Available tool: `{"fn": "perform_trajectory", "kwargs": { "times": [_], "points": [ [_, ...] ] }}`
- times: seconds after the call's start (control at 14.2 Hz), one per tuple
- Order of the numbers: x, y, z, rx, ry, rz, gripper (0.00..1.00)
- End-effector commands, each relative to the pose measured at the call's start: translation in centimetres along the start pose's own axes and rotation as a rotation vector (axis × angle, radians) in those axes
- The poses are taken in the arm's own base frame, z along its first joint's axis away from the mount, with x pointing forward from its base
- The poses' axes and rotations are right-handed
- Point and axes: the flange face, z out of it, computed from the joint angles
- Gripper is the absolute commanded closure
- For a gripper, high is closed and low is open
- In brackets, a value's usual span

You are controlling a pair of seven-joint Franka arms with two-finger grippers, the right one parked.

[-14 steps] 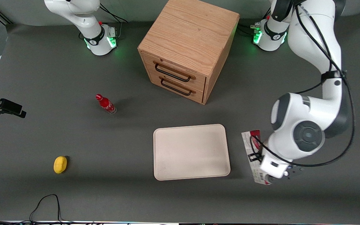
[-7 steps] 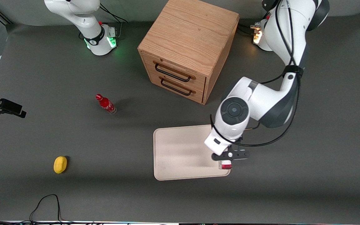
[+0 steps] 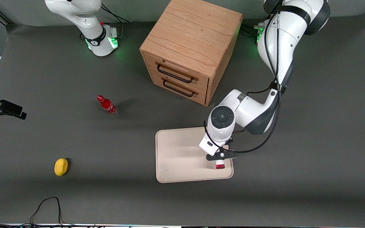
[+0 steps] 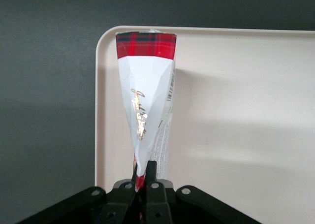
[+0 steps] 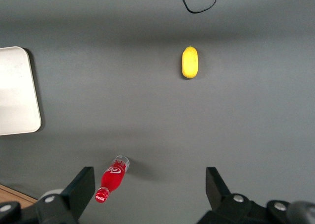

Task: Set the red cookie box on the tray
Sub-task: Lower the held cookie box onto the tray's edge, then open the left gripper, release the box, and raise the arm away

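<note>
My left gripper (image 3: 219, 158) is shut on the red cookie box (image 4: 147, 106) and holds it by its middle, roughly level, over the cream-beige tray (image 3: 176, 155). In the left wrist view the box shows white with a red plaid end, that end above a tray (image 4: 246, 111) corner; my gripper (image 4: 144, 177) pinches its middle. In the front view only a small red and white end of the box (image 3: 220, 165) shows under the hand, near the tray corner nearest the camera at the working arm's end. I cannot tell whether the box touches the tray.
A wooden two-drawer cabinet (image 3: 190, 47) stands farther from the camera than the tray. A small red soda bottle (image 3: 107, 105) and a yellow lemon (image 3: 61, 166) lie toward the parked arm's end of the table. A black cable (image 3: 48, 205) loops near the front edge.
My left gripper already held the cookie box up beside the tray, carried it lower and over the tray, then shifted a little further in over the tray's corner.
</note>
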Motion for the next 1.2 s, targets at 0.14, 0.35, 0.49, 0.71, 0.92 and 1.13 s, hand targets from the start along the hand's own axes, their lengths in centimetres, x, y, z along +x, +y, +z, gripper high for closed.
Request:
{"fn": "perform_trajectory", "kwargs": {
  "times": [0.14, 0.35, 0.49, 0.71, 0.92, 1.13],
  "points": [
    [0.2, -1.2, 1.0, 0.026, 0.059, -0.005, 1.00],
    [0.4, -1.7, 1.4, 0.028, 0.060, -0.012, 0.87],
    [0.5, -1.7, 1.0, 0.021, 0.060, -0.028, 0.00],
    [2.2, -3.7, -4.1, 0.007, 0.097, -0.071, 0.00],
    [3.3, -7.4, -11.0, 0.003, 0.086, -0.128, 0.00],
    [2.9, -14.1, -17.4, 0.035, 0.043, 0.031, 0.00]
  ]
}}
